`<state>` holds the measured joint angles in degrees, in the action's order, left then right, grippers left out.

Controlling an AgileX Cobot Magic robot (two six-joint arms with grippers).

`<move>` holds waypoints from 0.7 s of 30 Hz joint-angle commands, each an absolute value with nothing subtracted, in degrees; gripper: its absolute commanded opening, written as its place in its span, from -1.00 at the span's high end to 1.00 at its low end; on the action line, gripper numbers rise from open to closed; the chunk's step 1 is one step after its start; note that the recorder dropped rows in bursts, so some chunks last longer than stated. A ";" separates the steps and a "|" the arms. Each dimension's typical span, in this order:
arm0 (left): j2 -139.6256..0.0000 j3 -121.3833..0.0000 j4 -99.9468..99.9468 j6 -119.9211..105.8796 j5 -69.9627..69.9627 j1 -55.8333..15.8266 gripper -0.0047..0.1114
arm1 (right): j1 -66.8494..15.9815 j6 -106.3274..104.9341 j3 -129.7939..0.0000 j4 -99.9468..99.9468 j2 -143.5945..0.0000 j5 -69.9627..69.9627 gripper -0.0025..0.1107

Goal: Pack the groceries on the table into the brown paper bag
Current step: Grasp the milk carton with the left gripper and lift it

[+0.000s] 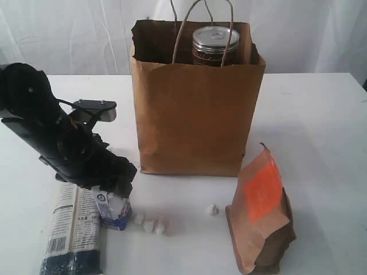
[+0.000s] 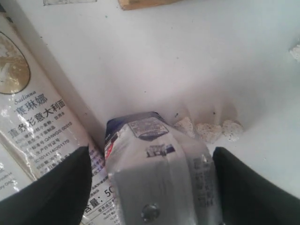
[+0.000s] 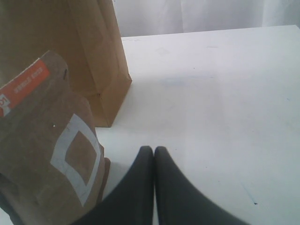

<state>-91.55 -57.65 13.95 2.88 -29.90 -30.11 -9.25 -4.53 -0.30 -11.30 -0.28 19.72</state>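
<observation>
On white table (image 1: 321, 143), before pale curtains (image 1: 69, 34): brown paper bag (image 1: 195, 114) upright at far centre. Near left, left gripper (image 2: 150, 187) spread astride small white carton (image 1: 114, 209), not visibly clamped; right gripper (image 3: 154, 187) pinched together, empty. Risks squeezing crooked, tipping carton onto pasta packet (image 1: 71, 229) just beside, or snagging bag's rim.

Exterior view raised, facing brown paper bag (image 1: 195, 114), wrist views close over table (image 2: 187, 56)
</observation>
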 commanded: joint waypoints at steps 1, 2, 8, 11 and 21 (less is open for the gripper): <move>-93.18 -57.36 14.18 3.05 -29.47 -30.44 -0.33 | -8.92 -4.40 0.00 -11.07 0.00 19.57 0.96; -93.39 -57.36 14.17 3.05 -29.37 -30.44 -0.33 | -8.92 -4.40 0.00 -11.07 0.00 19.57 0.96; -93.75 -57.36 14.17 3.05 -29.00 -30.44 0.03 | -8.92 -4.40 0.00 -11.07 0.00 19.57 0.96; -93.75 -57.36 14.06 3.05 -29.38 -30.44 0.41 | -8.92 -4.40 0.00 -11.07 0.00 19.57 0.96; -91.68 -57.36 7.97 2.59 -32.81 -30.44 0.92 | -8.92 -4.40 0.00 -11.07 0.00 19.57 0.96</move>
<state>-93.32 -57.65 11.21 2.77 -29.77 -30.11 -9.25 -4.53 -0.30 -11.30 -0.28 19.72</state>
